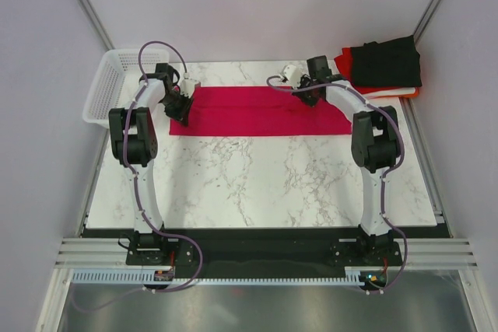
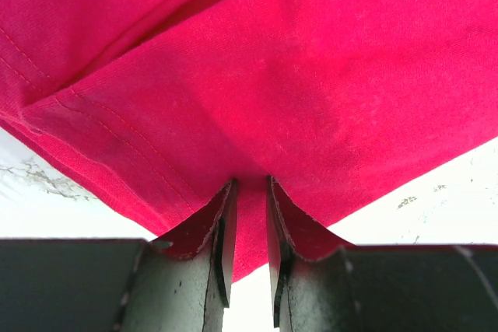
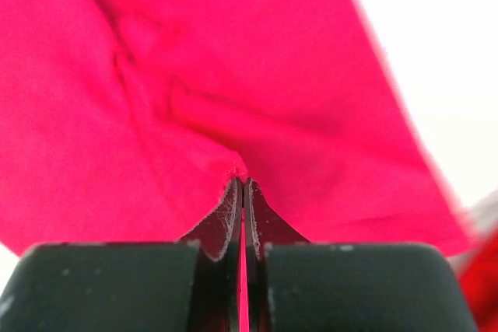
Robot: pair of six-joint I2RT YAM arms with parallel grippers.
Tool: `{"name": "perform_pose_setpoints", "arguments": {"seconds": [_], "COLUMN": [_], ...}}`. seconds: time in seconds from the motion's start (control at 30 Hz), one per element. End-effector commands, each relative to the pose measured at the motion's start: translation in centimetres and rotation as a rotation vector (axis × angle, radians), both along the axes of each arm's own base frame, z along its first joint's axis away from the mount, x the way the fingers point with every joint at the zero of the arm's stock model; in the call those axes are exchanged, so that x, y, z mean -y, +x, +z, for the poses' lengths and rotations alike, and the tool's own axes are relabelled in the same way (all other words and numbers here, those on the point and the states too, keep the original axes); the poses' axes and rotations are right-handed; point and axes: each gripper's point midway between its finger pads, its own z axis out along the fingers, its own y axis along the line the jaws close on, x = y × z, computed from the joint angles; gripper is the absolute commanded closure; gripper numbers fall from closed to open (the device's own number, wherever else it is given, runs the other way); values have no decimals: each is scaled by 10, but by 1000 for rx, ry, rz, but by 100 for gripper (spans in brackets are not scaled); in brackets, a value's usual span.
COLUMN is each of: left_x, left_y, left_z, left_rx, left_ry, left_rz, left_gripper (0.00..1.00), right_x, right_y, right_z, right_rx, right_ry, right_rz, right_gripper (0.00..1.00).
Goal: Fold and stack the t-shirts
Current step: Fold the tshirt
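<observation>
The crimson-pink t-shirt (image 1: 257, 112) lies as a long folded band across the far part of the table. My left gripper (image 1: 180, 109) is at its left end. In the left wrist view the left gripper (image 2: 250, 183) has its jaws a narrow gap apart, with the tips resting on flat cloth (image 2: 311, 75) near a corner. My right gripper (image 1: 310, 96) is on the shirt, in from its far edge, right of the middle. In the right wrist view the right gripper (image 3: 243, 180) is shut on a pinch of the shirt (image 3: 156, 75), and wrinkles run to the tips.
A stack of folded shirts sits at the back right, with black (image 1: 387, 62) on top and orange-red (image 1: 345, 62) and white (image 1: 381, 92) edges below. A white mesh basket (image 1: 107, 87) stands at the back left. The marble table (image 1: 257, 184) stretches toward me.
</observation>
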Motion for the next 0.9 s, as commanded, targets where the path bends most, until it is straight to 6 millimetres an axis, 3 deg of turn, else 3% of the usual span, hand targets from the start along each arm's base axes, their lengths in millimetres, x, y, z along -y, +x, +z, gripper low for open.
{"name": "perform_pose_setpoints", "arguments": {"seconds": [0.0,0.03,0.07,0.13,0.2,0.23,0.27,0.33,0.37,0.4,0.43,0.47,0.5,0.53,0.57,0.63,0.67,0.73,0.87], "left_x": [-1,0,-1,0,-1,0,0,3,4,8,9,11,14,12,11,0,8,1,-4], "left_y": [-5,-5,-7,-9,-9,-11,-11,-12,-11,-10,-13,-16,-19,-28,-33,-44,-48,-54,-57], "left_z": [-1,0,1,2,6,7,9,22,29,51,59,69,77,89,92,90,86,77,55], "left_rx": [-10,-7,-9,-8,-2,-2,2,31,49,98,119,148,173,220,237,257,253,232,170], "left_ry": [4,2,1,0,1,-1,-1,-17,-24,-44,-47,-54,-62,-36,-17,57,82,148,186], "left_rz": [23,23,23,19,21,15,11,-8,-18,-35,-67,-101,-138,-226,-271,-384,-446,-530,-586], "left_gripper": [72,72,72,71,71,71,71,70,70,69,65,62,58,50,49,47,47,47,48], "right_x": [-27,-34,-46,-49,-52,-54,-53,-44,-39,-35,-31,-27,-25,-25,-22,-19,-17,-15,-14], "right_y": [50,57,63,78,78,80,75,70,63,57,51,41,33,26,18,5,-1,-9,-17], "right_z": [64,59,67,79,87,106,101,122,116,137,141,130,145,142,135,135,127,119,112], "right_rx": [284,303,344,440,506,564,558,598,582,615,618,590,605,583,553,523,501,465,432], "right_ry": [-86,-104,-124,-171,-199,-184,-194,-190,-195,-174,-167,-172,-154,-133,-136,-122,-126,-135,-129], "right_rz": [41,47,62,10,-41,-57,-60,-119,-135,-157,-168,-168,-181,-186,-181,-191,-189,-184,-186], "right_gripper": [98,98,98,91,66,57,56,55,55,55,55,54,53,53,53,53,53,53,53]}}
